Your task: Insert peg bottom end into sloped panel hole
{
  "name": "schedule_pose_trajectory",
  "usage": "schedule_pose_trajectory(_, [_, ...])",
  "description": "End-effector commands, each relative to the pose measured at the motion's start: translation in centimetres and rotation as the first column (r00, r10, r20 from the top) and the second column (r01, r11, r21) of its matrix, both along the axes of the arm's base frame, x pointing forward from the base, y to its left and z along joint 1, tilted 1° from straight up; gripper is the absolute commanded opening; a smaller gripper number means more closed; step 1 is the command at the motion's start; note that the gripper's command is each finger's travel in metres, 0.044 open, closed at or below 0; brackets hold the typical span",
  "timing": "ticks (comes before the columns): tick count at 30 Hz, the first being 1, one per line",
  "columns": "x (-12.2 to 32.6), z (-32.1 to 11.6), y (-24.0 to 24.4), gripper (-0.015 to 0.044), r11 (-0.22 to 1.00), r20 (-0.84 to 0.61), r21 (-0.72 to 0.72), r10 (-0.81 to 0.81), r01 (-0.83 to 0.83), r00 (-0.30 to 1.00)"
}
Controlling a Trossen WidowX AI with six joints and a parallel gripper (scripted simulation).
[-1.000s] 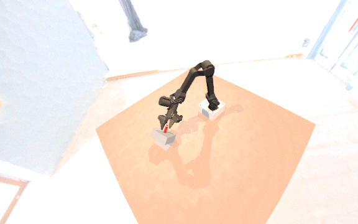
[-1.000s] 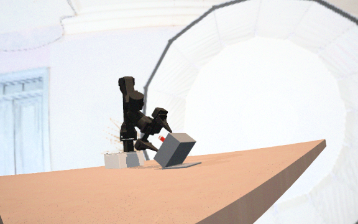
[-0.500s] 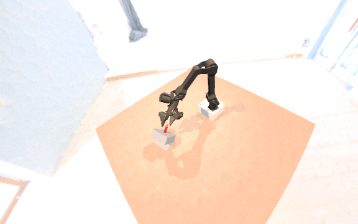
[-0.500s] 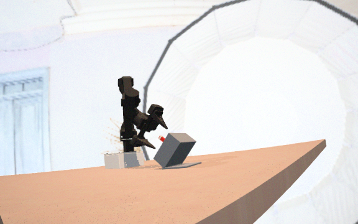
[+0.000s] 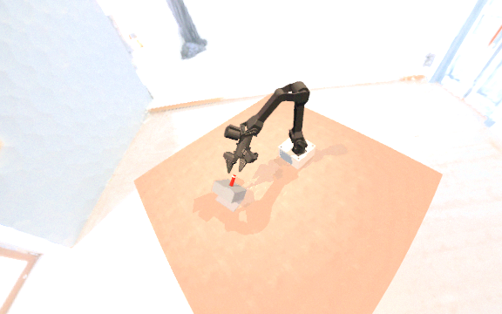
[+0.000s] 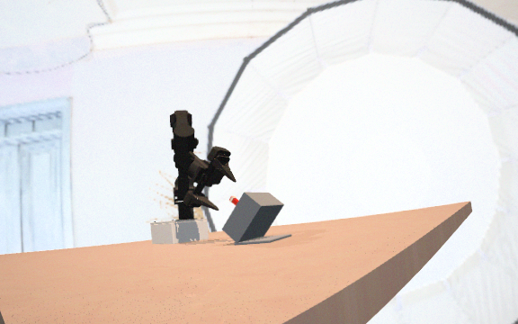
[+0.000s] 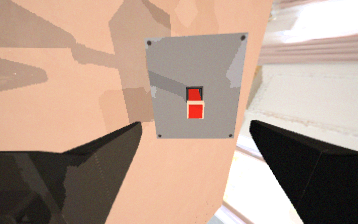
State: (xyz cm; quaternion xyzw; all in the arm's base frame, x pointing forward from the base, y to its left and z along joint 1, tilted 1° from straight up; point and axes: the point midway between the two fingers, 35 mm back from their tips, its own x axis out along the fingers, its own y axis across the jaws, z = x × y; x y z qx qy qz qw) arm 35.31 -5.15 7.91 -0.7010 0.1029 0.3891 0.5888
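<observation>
The black jaws gape wide, gripping nothing; ahead of them, the square red peg (image 7: 195, 104) sits in the sloped grey panel (image 7: 180, 65).

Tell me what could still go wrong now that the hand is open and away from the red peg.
1. The red peg sits in the hole of the sloped gray panel, but part of it sticks out. It may not be at the bottom, and I cannot tell the depth.
2. The open hand hangs close above the peg's end. A careless sideways move could perhaps knock it and tilt it.
</observation>
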Motion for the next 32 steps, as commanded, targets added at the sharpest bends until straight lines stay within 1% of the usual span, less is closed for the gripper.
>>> schedule_pose_trajectory(1, [-0.4, 0.7, -0.2, 0.0440, 1.000, 0.011, -0.003, 0.003, -0.003, 1.000])
schedule_pose_trajectory(32, [-3.8, 3.2, -2.0, 0.0440, 1.000, 0.009, -0.002, -0.002, 0.002, 1.000])
